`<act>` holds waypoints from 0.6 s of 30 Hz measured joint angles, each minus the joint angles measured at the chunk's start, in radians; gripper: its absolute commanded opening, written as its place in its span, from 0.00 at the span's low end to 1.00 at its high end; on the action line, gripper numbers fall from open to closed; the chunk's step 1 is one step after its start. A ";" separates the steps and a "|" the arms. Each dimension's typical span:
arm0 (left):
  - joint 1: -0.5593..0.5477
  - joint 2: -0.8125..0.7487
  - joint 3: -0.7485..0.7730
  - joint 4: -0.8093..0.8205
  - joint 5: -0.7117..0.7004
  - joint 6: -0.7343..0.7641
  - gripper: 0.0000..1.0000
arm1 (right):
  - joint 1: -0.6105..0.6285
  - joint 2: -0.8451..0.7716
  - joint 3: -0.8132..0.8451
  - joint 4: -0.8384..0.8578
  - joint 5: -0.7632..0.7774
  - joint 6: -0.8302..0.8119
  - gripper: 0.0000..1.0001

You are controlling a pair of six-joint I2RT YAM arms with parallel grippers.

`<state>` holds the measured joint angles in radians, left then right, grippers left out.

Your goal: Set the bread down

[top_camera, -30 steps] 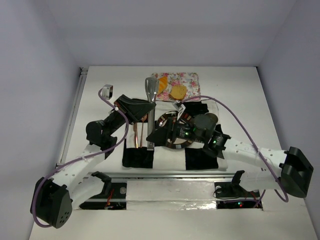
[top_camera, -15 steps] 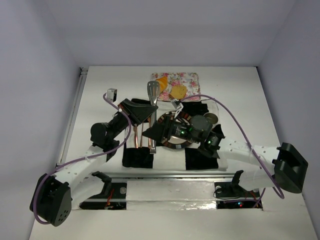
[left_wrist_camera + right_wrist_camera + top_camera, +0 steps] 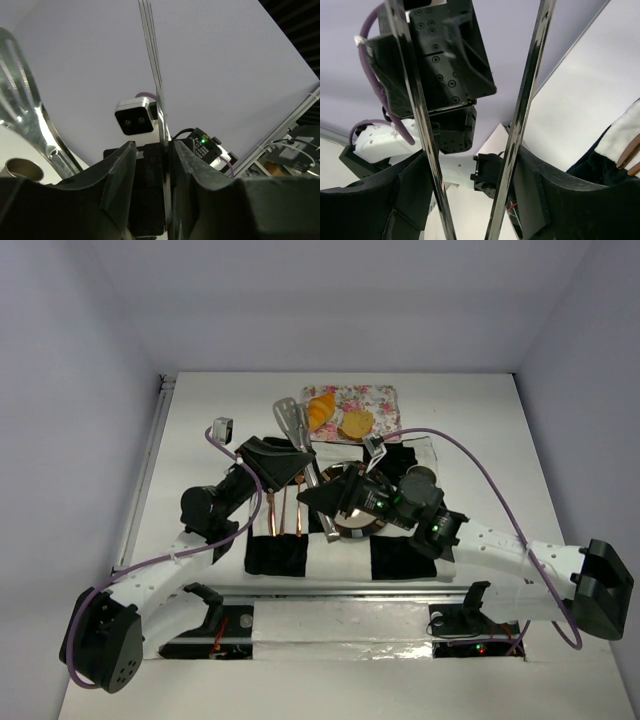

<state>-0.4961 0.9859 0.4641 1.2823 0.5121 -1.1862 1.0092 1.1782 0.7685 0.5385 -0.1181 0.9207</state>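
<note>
The golden croissant (image 3: 321,408) and the round tan bun slice (image 3: 355,423) lie on the floral napkin (image 3: 372,398) at the back of the table. Silver tongs (image 3: 290,418) slant from beside the croissant down toward the plate (image 3: 362,531). My right gripper (image 3: 320,498) is partly open around the tongs; in the right wrist view (image 3: 470,165) both tong arms (image 3: 527,100) run between its fingers. My left gripper (image 3: 300,468) is open at the tongs' middle. In the left wrist view (image 3: 152,155) one tong arm (image 3: 159,100) rests against its right finger, with a gap to the left finger.
A black-and-white checked placemat (image 3: 275,555) lies under the plate. Three copper utensils (image 3: 285,510) lie on its left side. A small metal cup (image 3: 22,170) shows in the left wrist view. The two arms meet closely over the placemat.
The tongs have tilted: their head has swung left away from the croissant and their lower end right toward the plate. My right gripper has moved in and partly closed around them.
</note>
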 measured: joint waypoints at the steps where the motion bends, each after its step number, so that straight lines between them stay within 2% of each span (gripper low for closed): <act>1: 0.000 -0.001 0.000 -0.001 0.002 0.004 0.35 | 0.000 -0.008 0.000 -0.006 0.006 0.000 0.64; 3: 0.000 -0.006 0.000 -0.010 0.002 0.012 0.37 | 0.000 -0.014 0.000 -0.013 0.011 0.000 0.64; 7: 0.000 -0.024 0.000 -0.040 0.003 0.031 0.52 | 0.000 -0.002 0.000 -0.037 0.011 0.006 0.62; 11: 0.000 -0.050 0.001 -0.097 0.010 0.059 0.57 | 0.000 0.002 0.001 -0.054 0.017 0.019 0.61; 14: 0.000 -0.071 0.004 -0.151 0.014 0.087 0.67 | 0.000 0.002 0.003 -0.064 0.022 0.023 0.61; 17: 0.000 -0.085 0.010 -0.200 0.022 0.109 0.81 | 0.000 -0.002 0.010 -0.081 0.040 0.026 0.60; 18: 0.000 -0.087 0.011 -0.214 0.024 0.116 0.90 | -0.002 -0.004 0.013 -0.086 0.046 0.029 0.60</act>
<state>-0.4965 0.8986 0.4755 1.0687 0.5358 -1.0702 1.0073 1.1740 0.7811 0.4526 -0.0719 0.9501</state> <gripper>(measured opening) 0.784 0.609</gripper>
